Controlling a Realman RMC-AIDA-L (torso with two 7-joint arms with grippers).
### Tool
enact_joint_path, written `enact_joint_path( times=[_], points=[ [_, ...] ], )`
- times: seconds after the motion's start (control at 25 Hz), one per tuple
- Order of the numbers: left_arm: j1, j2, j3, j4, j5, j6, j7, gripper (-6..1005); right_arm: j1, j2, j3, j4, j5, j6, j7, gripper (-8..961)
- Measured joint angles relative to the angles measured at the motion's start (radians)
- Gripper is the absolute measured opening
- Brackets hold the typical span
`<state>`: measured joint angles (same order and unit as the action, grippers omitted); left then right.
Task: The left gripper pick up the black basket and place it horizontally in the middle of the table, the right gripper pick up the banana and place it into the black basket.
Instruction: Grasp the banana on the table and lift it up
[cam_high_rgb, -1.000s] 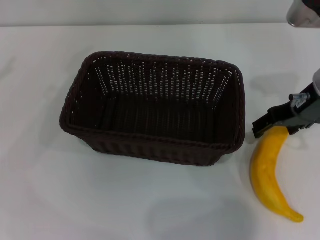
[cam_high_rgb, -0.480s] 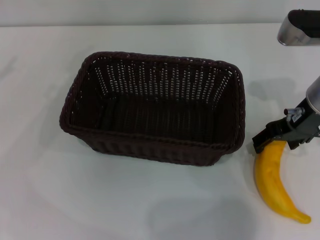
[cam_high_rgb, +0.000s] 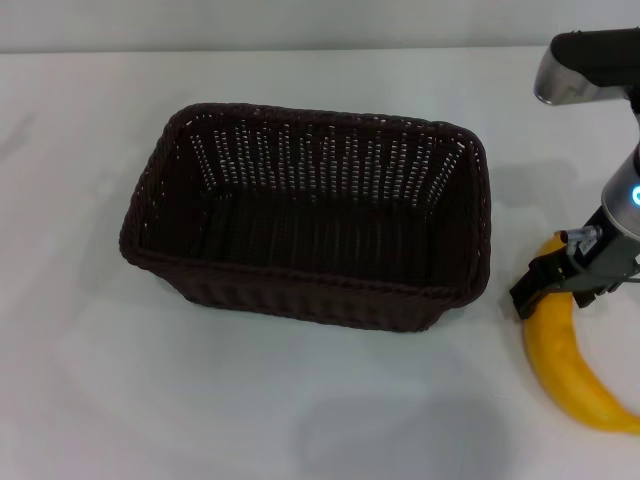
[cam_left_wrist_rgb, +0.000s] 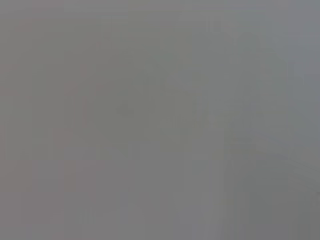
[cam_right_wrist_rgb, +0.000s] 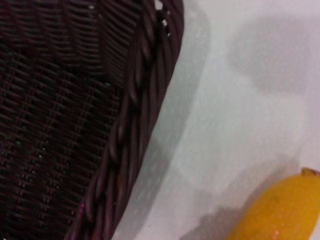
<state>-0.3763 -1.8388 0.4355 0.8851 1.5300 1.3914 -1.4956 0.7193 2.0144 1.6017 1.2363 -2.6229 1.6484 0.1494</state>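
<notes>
The black basket (cam_high_rgb: 310, 215) stands upright and empty in the middle of the white table (cam_high_rgb: 200, 400), long side across; its braided rim also shows in the right wrist view (cam_right_wrist_rgb: 130, 125). The yellow banana (cam_high_rgb: 575, 365) lies to the right of the basket, apart from it, and its end shows in the right wrist view (cam_right_wrist_rgb: 280, 210). My right gripper (cam_high_rgb: 552, 282) is down over the banana's upper end, with a little yellow showing behind its black tip. The left gripper is out of view; the left wrist view is plain grey.
A grey-silver link of the right arm (cam_high_rgb: 590, 65) hangs over the table's far right. White table shows in front of the basket and to its left.
My right gripper has come down and slightly right onto the banana's upper end. The banana has shifted and turned to the right, its lower tip now at the picture's edge. The basket has not moved.
</notes>
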Motion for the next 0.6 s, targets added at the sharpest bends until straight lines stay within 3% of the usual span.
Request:
enact_joint_path(
  times=[0.16,0.28,0.6],
  points=[
    [0.000,-0.001,0.000,0.000,-0.002,0.000,0.000,894,0.009,0.000,-0.021,0.000,-0.010,0.008,0.003,783],
    [0.001,-0.001,0.000,0.000,-0.002,0.000,0.000,894,0.012,0.000,-0.024,0.004,-0.032,0.019,0.007,564],
    [0.008,-0.002,0.000,0.000,-0.005,0.000,0.000,894,0.013,-0.007,-0.010,0.006,-0.053,0.025,-0.019,492]
  ],
)
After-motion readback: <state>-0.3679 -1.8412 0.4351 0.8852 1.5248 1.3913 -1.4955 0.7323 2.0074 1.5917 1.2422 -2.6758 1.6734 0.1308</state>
